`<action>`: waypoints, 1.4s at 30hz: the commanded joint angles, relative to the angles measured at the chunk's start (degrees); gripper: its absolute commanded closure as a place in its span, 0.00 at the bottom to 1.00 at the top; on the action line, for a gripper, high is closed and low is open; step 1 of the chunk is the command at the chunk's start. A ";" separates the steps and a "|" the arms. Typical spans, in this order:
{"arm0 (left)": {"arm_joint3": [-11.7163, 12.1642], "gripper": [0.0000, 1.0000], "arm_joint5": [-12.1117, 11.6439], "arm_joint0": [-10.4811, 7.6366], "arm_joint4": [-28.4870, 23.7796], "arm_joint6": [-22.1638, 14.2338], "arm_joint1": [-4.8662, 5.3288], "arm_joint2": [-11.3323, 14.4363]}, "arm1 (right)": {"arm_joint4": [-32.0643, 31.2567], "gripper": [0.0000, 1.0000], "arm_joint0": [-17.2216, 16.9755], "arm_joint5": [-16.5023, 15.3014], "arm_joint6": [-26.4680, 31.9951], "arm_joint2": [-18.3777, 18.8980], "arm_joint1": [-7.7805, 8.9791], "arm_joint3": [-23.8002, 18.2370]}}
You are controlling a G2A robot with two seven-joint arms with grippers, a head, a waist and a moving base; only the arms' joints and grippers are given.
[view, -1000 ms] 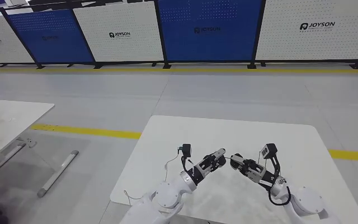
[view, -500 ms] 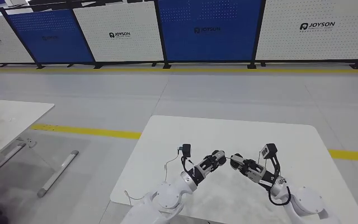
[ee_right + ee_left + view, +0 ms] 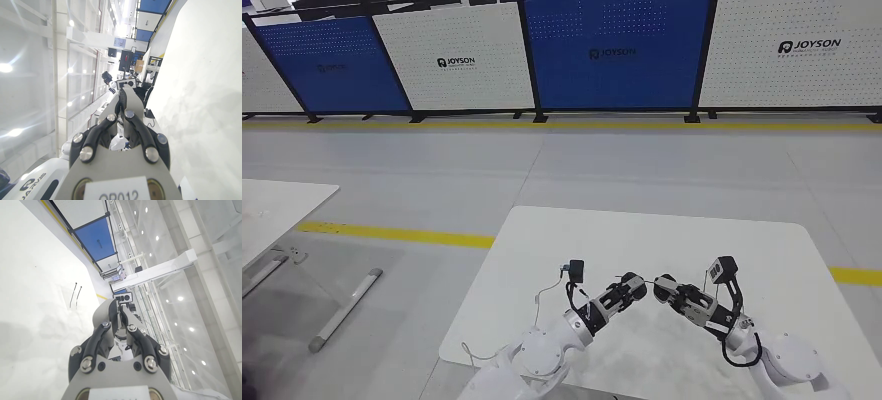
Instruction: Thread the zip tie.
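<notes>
Over the white table [image 3: 542,260] my two grippers meet tip to tip. My left gripper [image 3: 636,284] has its fingers nearly together, still closing, and my right gripper has its fingers pressed together. A thin dark zip tie [image 3: 648,284] shows as a short strand between the two tips. In the left wrist view the left gripper [image 3: 117,305] is nearly shut, with the tie hidden between its pads. The right gripper [image 3: 122,92] is pinched shut in the right wrist view, the strap hidden there too.
Two spare black zip ties [image 3: 73,294] lie side by side on the table beyond the left gripper. The table's far edge [image 3: 662,212] faces a grey floor with a yellow line [image 3: 392,234]. Another white table [image 3: 272,205] stands at the left.
My left gripper has shifted slightly toward the near side, coming level with the right gripper's tip. The right arm has kept still.
</notes>
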 commanded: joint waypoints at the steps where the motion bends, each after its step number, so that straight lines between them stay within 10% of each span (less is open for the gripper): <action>1: -0.16 0.97 -0.05 0.19 -0.25 -0.36 0.02 -0.10 | 0.00 1.00 0.00 0.00 0.00 0.00 0.00 0.00; 19: -0.08 1.00 -0.32 0.33 -0.33 -0.97 -0.11 -0.24 | -0.57 1.00 -0.44 0.12 -0.71 -0.08 -0.05 -0.66; 22: -0.04 1.00 -0.41 0.29 -0.37 -1.11 -0.14 -0.25 | -1.07 0.71 -0.87 0.14 -0.68 0.22 -0.05 -1.16; 42: -1.43 1.00 -1.09 2.23 -4.30 0.21 0.30 -4.60 | 1.06 0.52 -4.40 -2.11 -1.07 6.55 0.39 -2.32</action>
